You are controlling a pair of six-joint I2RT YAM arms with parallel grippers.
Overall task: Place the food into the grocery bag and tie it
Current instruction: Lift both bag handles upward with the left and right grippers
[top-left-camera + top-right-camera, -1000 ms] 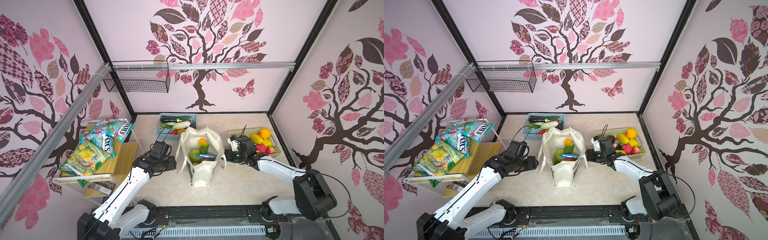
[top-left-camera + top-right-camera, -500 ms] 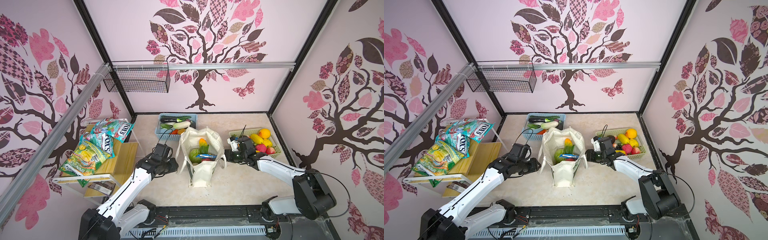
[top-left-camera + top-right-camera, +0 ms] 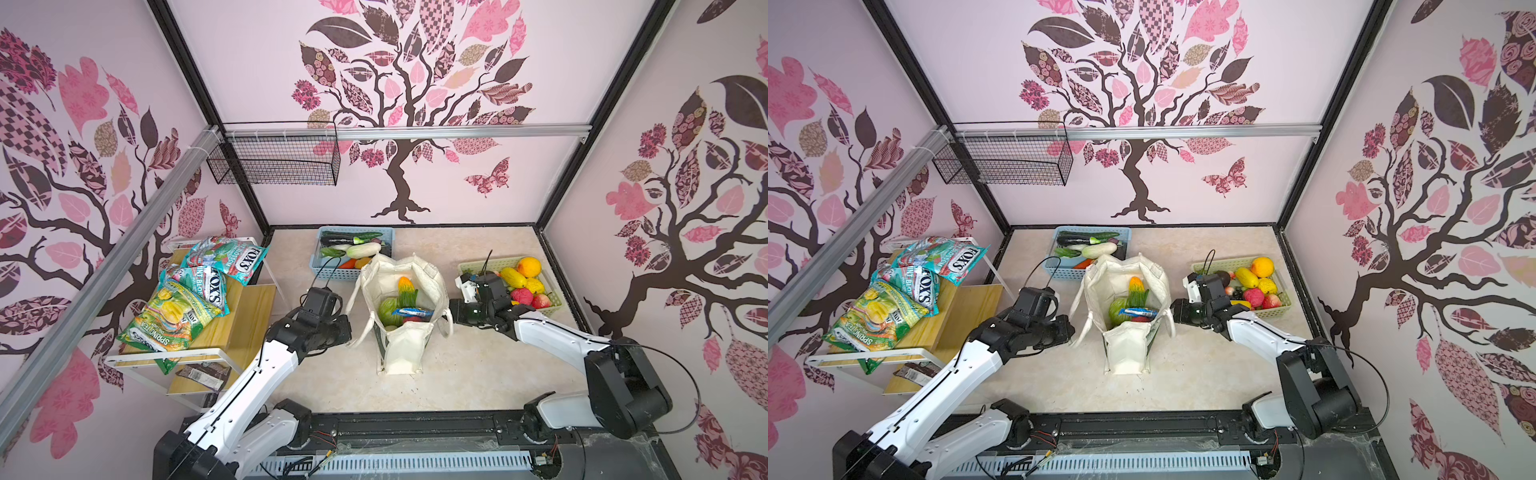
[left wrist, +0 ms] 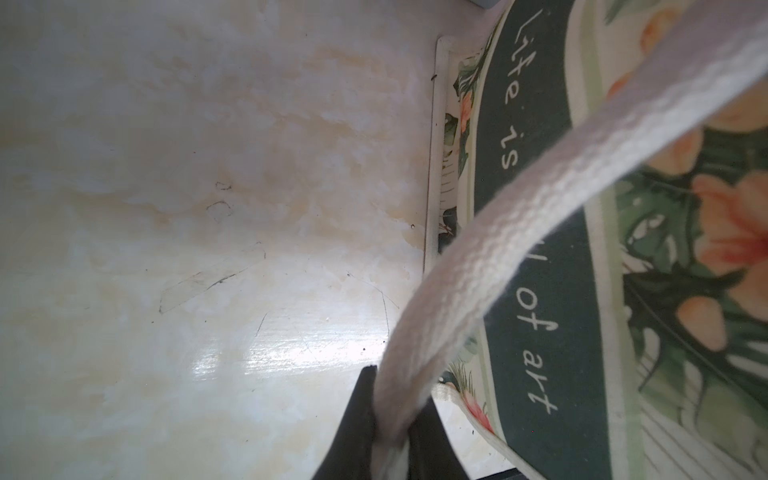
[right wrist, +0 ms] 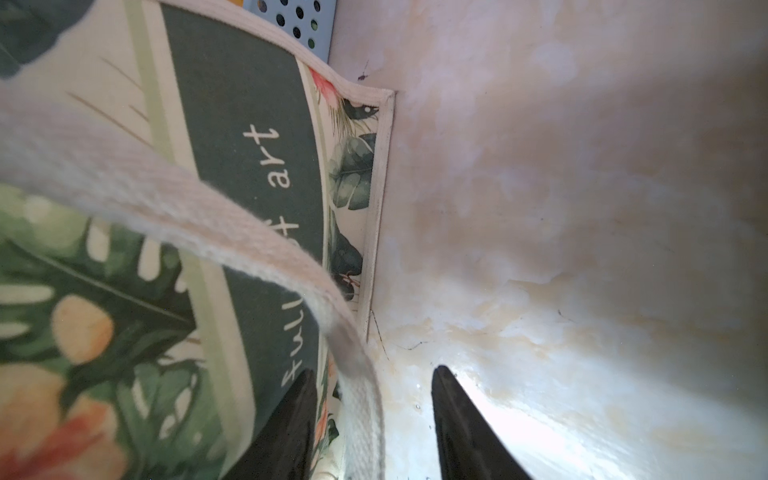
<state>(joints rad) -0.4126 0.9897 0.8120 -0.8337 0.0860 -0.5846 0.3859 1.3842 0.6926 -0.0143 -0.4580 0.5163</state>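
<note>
The grocery bag [image 3: 401,349] stands open in the middle of the bench [image 3: 478,365], with food [image 3: 390,312] already inside it. Its two handles hang off opposite sides. The left handle [image 4: 519,216] drops off the bag's left side and the right handle [image 5: 208,208] off its right, and each arm is the nearer one to its own strap.

The left end effector [image 4: 395,415] sits just left of the bag and is clamped on the left handle. In the left wrist view the webbing is pinched flat between the dark fingers, and it runs from there up toward the bag's rim.

The right end effector [image 5: 374,395] sits just right of the bag with its jaws apart. The right handle runs down through the gap between them, close against the finger on the bag's side and clear of the outer finger. That strap is therefore bracketed but not gripped.

The tying seems to turn on this one placement. The right jaws need only come together where they are, since the strap already lies between them. With both handles held, each would then have to travel inward across the bag's open mouth to meet the other.
</note>
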